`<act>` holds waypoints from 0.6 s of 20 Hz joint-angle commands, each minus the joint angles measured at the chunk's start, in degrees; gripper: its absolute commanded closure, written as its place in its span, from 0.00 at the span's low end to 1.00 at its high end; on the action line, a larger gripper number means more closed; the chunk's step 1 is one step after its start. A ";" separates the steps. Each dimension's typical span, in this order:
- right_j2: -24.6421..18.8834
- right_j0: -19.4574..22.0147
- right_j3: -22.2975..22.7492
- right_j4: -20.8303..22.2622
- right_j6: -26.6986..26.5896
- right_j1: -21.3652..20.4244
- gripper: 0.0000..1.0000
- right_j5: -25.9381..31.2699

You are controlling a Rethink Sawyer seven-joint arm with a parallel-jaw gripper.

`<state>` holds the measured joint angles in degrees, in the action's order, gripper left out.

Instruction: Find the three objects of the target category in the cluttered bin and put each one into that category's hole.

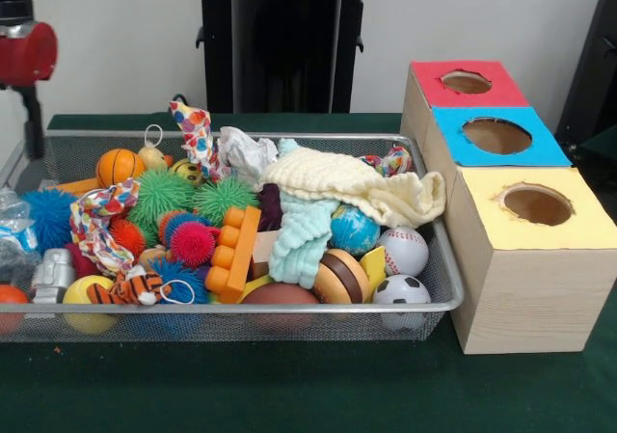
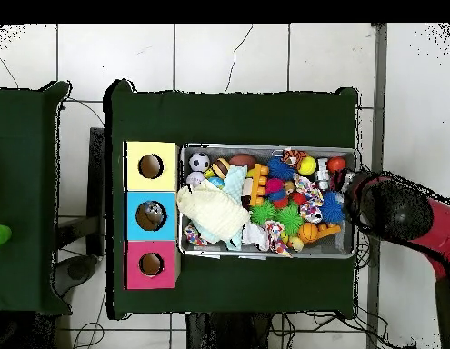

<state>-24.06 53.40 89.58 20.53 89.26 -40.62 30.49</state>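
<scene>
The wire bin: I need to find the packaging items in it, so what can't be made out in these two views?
- Front view: the clear plastic at the bin's left end is cut off by the picture's edge. Bottle or wrapper, unclear.
- Both views: whatever lies under the cream cloth is hidden.
- Overhead view: the arm covers that end of the bin and the gripper, so the gripper's state cannot be told.
</scene>
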 commanded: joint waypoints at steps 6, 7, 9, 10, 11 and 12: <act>-10.73 3.64 -3.04 5.87 -16.37 8.21 0.00 6.45; -9.76 2.81 -3.48 5.84 -15.28 9.17 0.00 8.63; -10.02 2.39 -3.26 6.39 -14.88 10.52 0.00 8.89; -10.04 2.26 -2.67 6.30 -14.48 10.61 0.00 9.37; -10.07 2.16 -2.25 6.16 -13.76 10.65 0.00 9.33; -9.96 1.97 -1.93 5.63 -13.03 10.43 0.00 10.38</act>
<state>-29.37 57.01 86.22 23.76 88.97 -35.17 32.95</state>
